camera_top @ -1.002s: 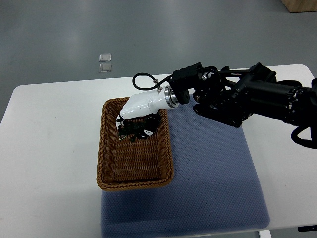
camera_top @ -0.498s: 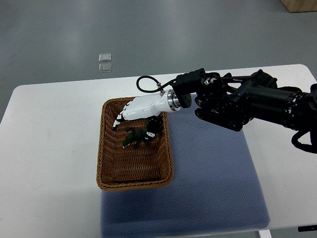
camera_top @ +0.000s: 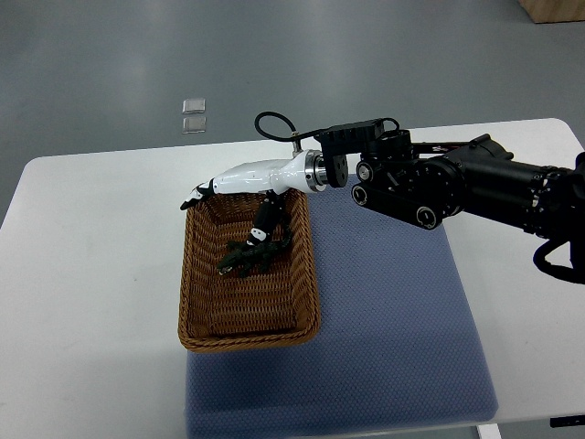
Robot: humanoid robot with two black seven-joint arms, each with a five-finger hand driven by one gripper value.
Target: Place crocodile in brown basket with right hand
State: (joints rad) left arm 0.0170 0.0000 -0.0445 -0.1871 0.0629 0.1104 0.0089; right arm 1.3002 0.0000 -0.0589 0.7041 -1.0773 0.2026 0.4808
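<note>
Brown wicker basket point(camera_top: 247, 340) holds the dark crocodile point(camera_top: 245, 257), lying just beneath the right hand point(camera_top: 242, 180), whose fingers point(camera_top: 199, 193) are spread wide and empty over the basket. A straight lift clear should avoid snagging toy or weave.

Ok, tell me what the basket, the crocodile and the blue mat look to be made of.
The basket looks like woven wicker or rattan, brown and matte; the weave rows show on its walls and floor. The crocodile is dark green, dull and soft-looking, perhaps plush or rubber; it is too small to tell. The mat looks like blue-grey cloth or foam, matte, with a fine dotted texture.
</note>
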